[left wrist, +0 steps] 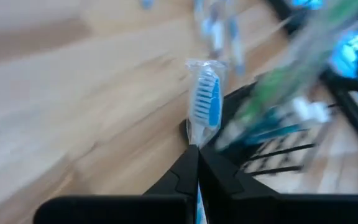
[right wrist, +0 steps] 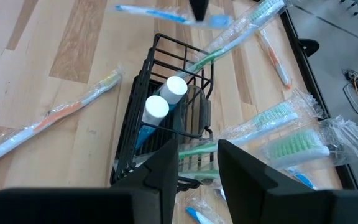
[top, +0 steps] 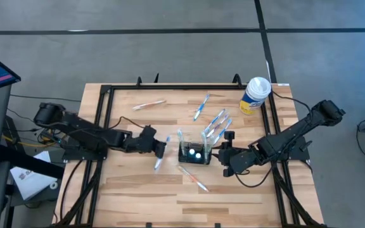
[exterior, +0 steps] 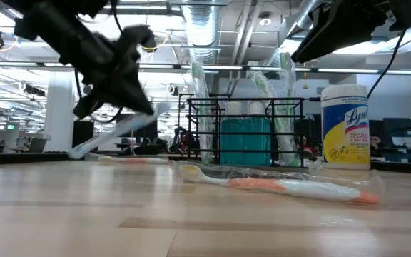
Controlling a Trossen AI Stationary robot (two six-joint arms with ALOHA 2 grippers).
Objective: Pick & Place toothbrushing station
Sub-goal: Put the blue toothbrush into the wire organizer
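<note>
Closest to the low camera there's an orange-handled toothbrush (exterior: 284,187) in its clear wrapper, lying flat on the wooden table (top: 132,202). Just behind it, roughly mid-table, sits the toothbrushing station (top: 194,152), a little black wire rack standing upright. It's got two white-capped tubes (right wrist: 166,97) inside and a few wrapped green-bristled toothbrushes (right wrist: 294,142) leaning out of it.

The left gripper (top: 161,149) is just to the left of the rack, fingers clamped tight on a blue toothbrush (top: 162,154) still in its wrapper. From the left wrist view you can see the bristle end (left wrist: 207,102) poking out past the fingertips, and in the low view the brush hangs tilted above the table.

The right gripper (top: 223,151) is right up against the other side of the rack with its fingers (right wrist: 244,168) spread apart. Can't tell whether they actually touch the wire.

Farther back, another blue toothbrush (top: 201,107) and a pale one (top: 148,105) lie loose on the table, and a white-and-yellow wipes canister (top: 256,95) stands in the far right corner.
</note>
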